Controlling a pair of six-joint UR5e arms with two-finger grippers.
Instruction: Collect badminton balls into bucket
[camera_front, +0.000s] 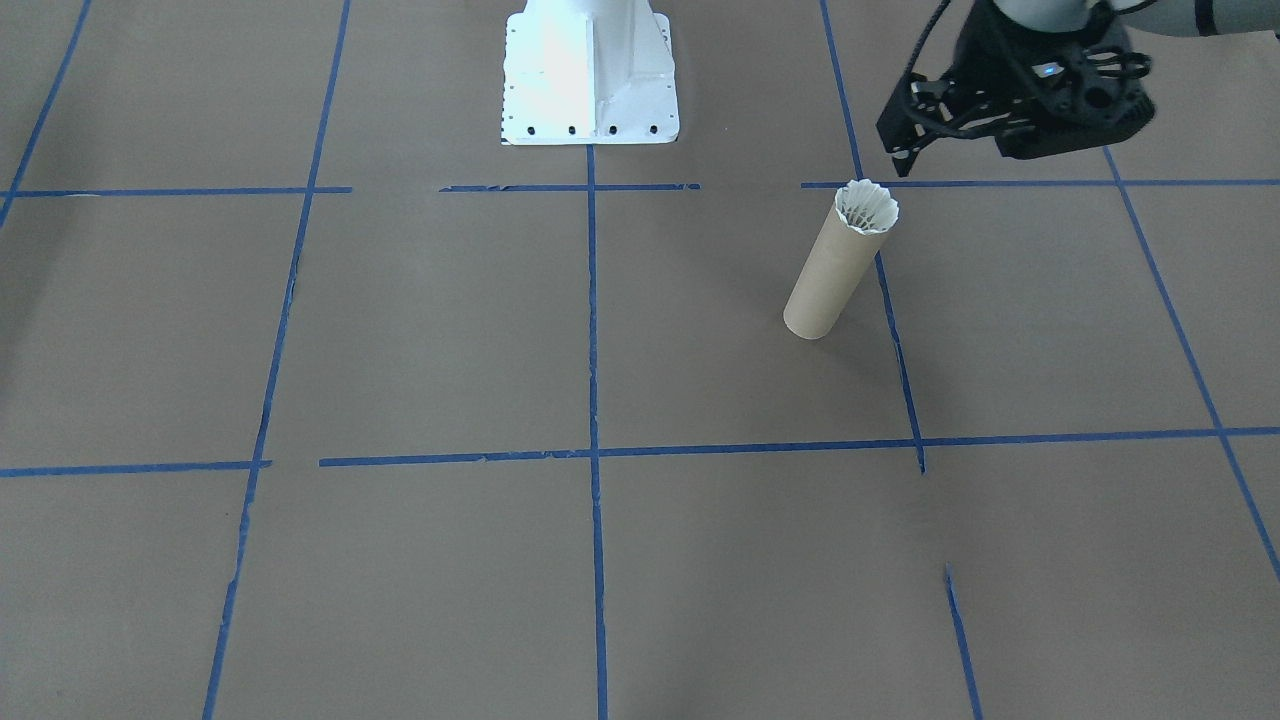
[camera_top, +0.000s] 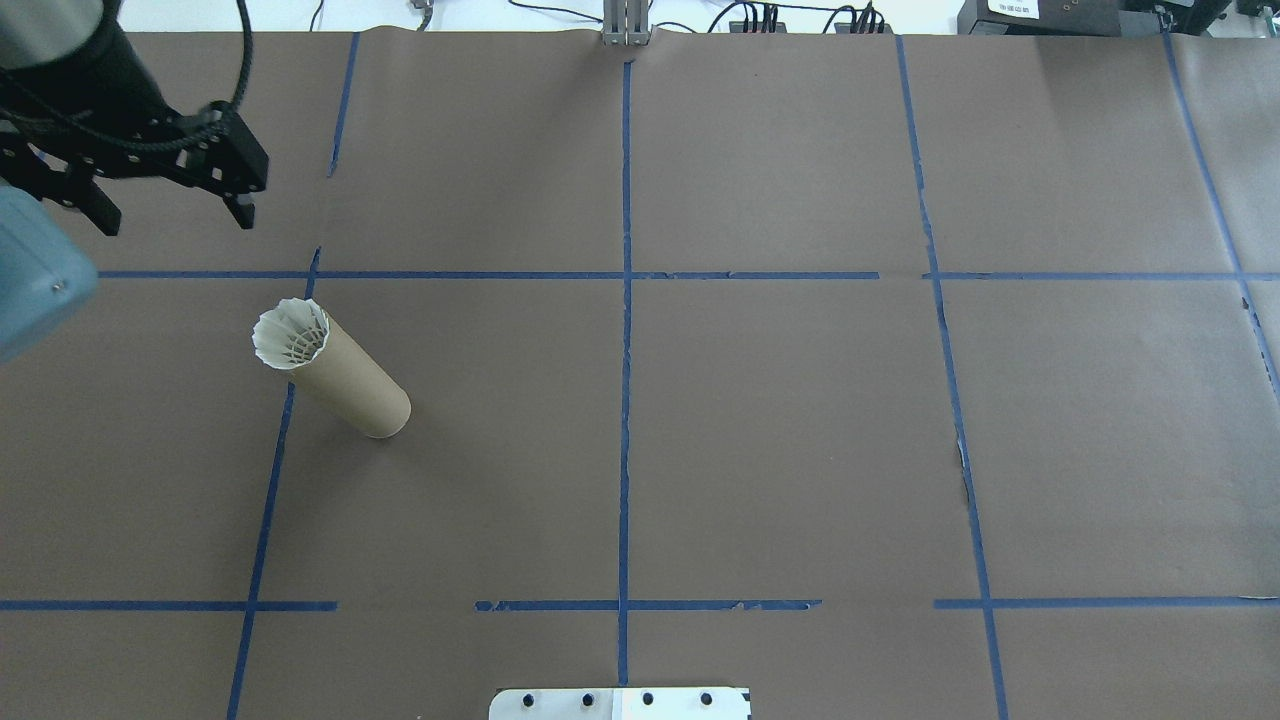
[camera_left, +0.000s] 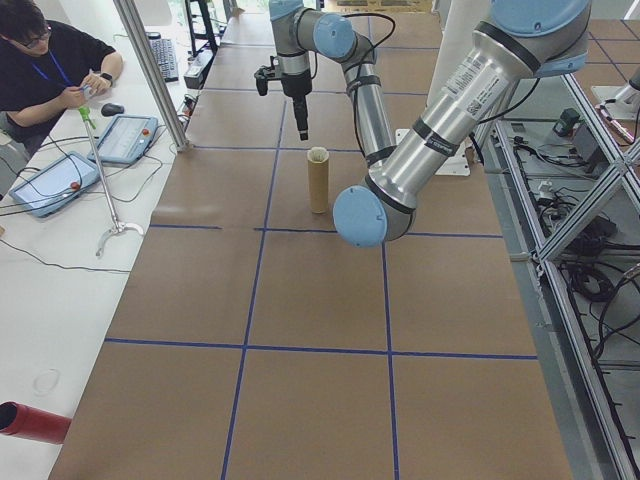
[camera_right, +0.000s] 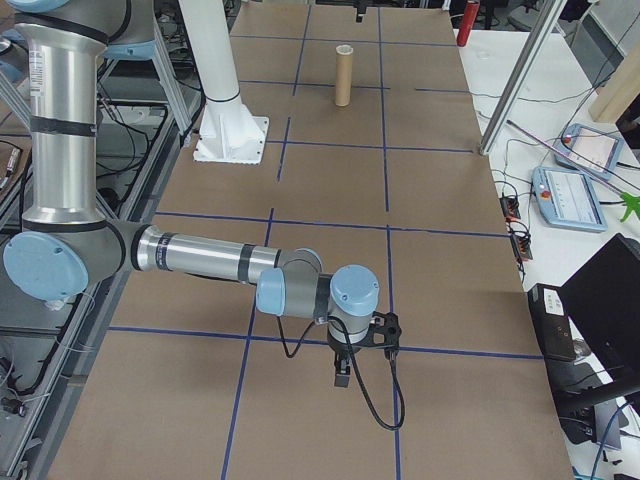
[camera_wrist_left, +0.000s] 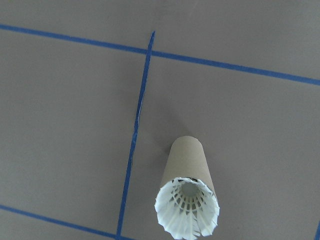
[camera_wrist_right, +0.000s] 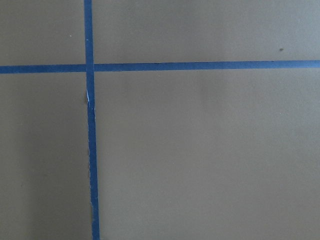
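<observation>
The bucket (camera_top: 358, 388), a brown cardboard tube, stands upright on the paper-covered table's left side, also seen in the front view as the bucket (camera_front: 822, 290). A white badminton ball (camera_top: 290, 335) sits in its mouth, feather skirt up and flared over the rim; the left wrist view looks down on this badminton ball (camera_wrist_left: 187, 210). My left gripper (camera_top: 175, 215) hangs open and empty above the table, beyond the tube and apart from it. My right gripper (camera_right: 340, 372) shows only in the right side view, low over the table far from the tube; I cannot tell its state.
The white robot base (camera_front: 590, 75) stands at the table's robot-side edge. Blue tape lines (camera_top: 626, 275) grid the brown paper. A person (camera_left: 50, 70) sits at a side bench with teach pendants (camera_left: 55, 182). A red cylinder (camera_left: 30, 420) lies on that bench.
</observation>
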